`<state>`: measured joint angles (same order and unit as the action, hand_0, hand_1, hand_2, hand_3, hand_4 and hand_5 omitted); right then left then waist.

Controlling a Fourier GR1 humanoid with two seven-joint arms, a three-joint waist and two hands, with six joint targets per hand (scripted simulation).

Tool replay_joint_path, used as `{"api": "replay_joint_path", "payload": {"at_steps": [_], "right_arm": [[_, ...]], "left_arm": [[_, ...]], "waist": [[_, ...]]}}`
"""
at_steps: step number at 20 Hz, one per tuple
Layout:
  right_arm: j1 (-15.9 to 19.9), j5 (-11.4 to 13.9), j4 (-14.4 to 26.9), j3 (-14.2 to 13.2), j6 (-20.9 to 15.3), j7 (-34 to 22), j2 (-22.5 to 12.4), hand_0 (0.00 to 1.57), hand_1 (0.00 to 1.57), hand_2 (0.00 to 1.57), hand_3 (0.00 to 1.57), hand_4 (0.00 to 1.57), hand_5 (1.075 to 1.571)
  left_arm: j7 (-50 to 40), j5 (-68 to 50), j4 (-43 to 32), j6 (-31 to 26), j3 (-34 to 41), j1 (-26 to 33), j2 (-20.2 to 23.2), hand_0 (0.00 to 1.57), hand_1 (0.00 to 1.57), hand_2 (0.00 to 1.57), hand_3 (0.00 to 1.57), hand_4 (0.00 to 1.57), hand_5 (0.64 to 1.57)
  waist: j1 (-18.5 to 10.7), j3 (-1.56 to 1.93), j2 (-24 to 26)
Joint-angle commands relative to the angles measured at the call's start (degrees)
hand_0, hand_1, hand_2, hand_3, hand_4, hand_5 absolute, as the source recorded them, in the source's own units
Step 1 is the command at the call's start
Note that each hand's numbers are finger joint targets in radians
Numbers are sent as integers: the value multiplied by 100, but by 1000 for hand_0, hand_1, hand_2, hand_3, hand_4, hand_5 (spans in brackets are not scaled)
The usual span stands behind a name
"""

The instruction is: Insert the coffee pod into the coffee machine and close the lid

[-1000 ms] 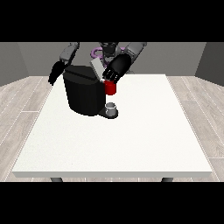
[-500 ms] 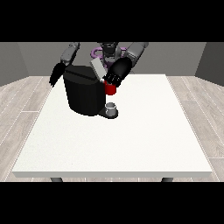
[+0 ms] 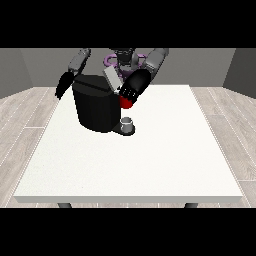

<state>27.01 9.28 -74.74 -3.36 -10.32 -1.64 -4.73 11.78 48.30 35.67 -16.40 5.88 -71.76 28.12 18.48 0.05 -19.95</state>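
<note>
The black coffee machine (image 3: 97,109) stands at the table's back left. Its grey lid (image 3: 112,79) is tilted up above the top. The hand at the view's right (image 3: 135,86) sits right beside the lid's right edge, just above a red thing at the machine (image 3: 126,103). The hand at the view's left (image 3: 63,86) hangs by the machine's left side with its fingers straight and pointing down, holding nothing. A small grey thing (image 3: 128,124) stands on the machine's base under the red thing. I cannot tell whether it is the pod.
The white table (image 3: 150,160) stretches wide in front of and to the right of the machine. Its front edge is near the view's bottom. The robot's torso (image 3: 122,57) is behind the machine.
The hand at the view's right has shifted slightly, staying close to the lid. The hand at the view's left has sunk a little beside the machine.
</note>
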Motion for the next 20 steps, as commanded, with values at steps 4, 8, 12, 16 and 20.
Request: {"api": "replay_joint_path", "payload": {"at_steps": [4, 8, 12, 16, 20], "right_arm": [[212, 19, 304, -90, -70, 184, -8, 0, 0, 0, 0, 61, 1571], [142, -19, 109, -102, -39, 111, -47, 0, 0, 0, 0, 144, 1571], [129, 187, 2, 109, -146, -45, 52, 0, 0, 0, 0, 71, 1571], [524, 283, 50, 86, -226, -60, -6, 0, 0, 0, 0, 215, 1571], [181, 296, -126, 251, -165, -103, 107, 0, 0, 0, 0, 160, 1571]], "left_arm": [[-194, -2, 123, 241, 26, -288, -359, 1247, 1247, 1210, 954, 0, 1571], [163, 20, 38, 228, 82, -180, -53, 1232, 1232, 1211, 967, 0, 1571], [467, 206, 61, 426, -5, -202, 184, 1144, 1144, 1115, 841, 0, 1571], [419, 332, 38, 371, -10, -522, 400, 925, 925, 982, 695, 0, 1571], [440, 470, -26, 695, -12, -254, 437, 0, 0, 686, 554, 0, 1571]], "waist": [[-68, -1, -147], [31, -3, -147], [92, -6, -282], [86, -4, -561], [247, -5, -428]]}}
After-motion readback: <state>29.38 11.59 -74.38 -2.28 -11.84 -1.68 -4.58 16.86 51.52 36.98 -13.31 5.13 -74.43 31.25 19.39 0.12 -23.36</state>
